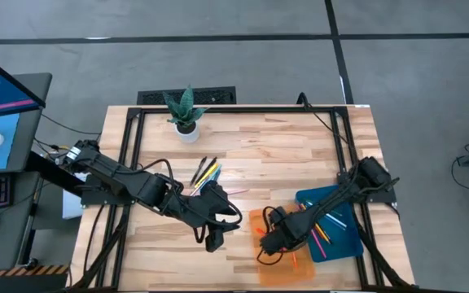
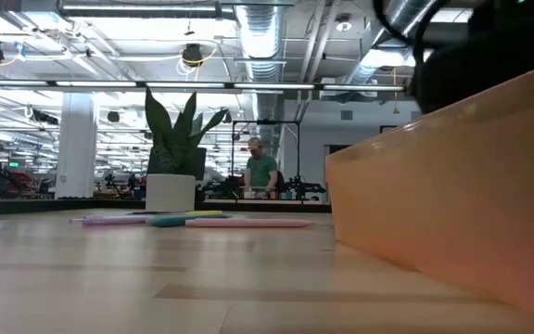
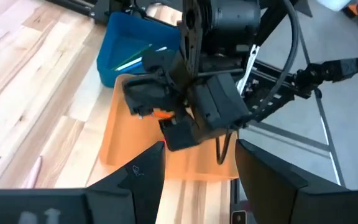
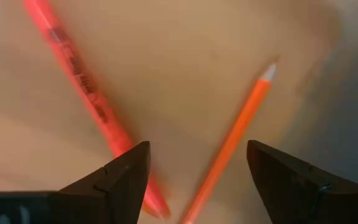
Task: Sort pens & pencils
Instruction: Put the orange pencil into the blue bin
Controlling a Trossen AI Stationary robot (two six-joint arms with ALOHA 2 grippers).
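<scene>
Sorting part done, by the look of it. High view: orange tray (image 1: 282, 262) at lower centre-right of the frame, blue tray (image 1: 342, 225) just right of it, both on the desk (image 1: 283, 155). Blue tray holds a few sticks (image 1: 322, 233), pink, yellow and others. Right pincer (image 1: 272, 238) sits low over the orange tray; right wrist view shows its fingers spread wide with nothing between them, a red pen (image 4: 79, 78) and an orange pencil (image 4: 236, 134) lying loose on the tray floor beyond. Left pincer (image 1: 212, 237) hovers over bare desk just left of the orange tray; left wrist view shows its fingers apart and empty, facing the right arm. Still to sort: a pile (image 1: 206, 173) of yellow, dark and blue sticks at mid-frame, and a pink one (image 1: 236, 192) beside it. Low view shows that pile as flat coloured streaks near a potted plant (image 2: 176, 148). Print runs along the red pen but cannot be read; no brand legible anywhere.
</scene>
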